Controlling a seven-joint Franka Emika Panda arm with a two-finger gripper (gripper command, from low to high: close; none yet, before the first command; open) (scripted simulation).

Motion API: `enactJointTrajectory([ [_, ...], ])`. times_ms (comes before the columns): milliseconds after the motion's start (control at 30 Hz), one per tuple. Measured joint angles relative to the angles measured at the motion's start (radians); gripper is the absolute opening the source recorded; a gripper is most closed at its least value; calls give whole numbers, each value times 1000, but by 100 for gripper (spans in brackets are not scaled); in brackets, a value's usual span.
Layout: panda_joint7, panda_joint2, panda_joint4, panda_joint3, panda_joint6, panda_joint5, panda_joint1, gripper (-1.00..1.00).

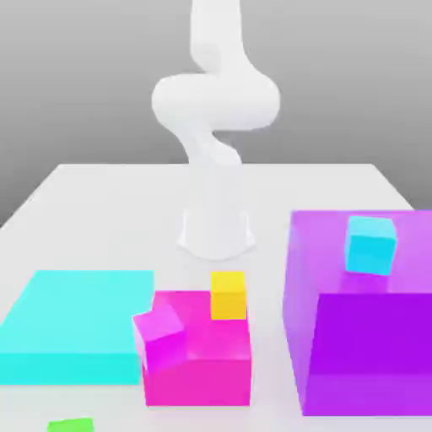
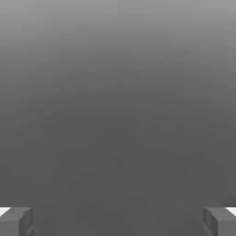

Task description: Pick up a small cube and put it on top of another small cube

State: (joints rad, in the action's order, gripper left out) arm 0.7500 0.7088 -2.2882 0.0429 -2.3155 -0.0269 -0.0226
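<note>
pincer: wide open, holds nothing | risk: green cube sits at tabletop edge, easy to miss

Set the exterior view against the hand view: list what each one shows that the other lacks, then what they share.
Exterior view alone: the white arm standing on a white table, the small green cube at the near edge, a small yellow cube on a magenta block, a small cyan cube on a purple block, and a flat cyan slab.

Hand view alone: the gripper, fingers spread wide, nothing between them.

Shared: a plain grey backdrop.
</note>
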Motion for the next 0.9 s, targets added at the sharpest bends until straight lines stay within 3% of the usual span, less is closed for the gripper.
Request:
enactJointTrajectory([
  [467,-308,-515,67,201,-87,-189,-76,0],
  [700,-448,-765,99,231,-132,-264,-42,0],
  [900,-528,-966,123,235,-183,-269,-1,0],
])
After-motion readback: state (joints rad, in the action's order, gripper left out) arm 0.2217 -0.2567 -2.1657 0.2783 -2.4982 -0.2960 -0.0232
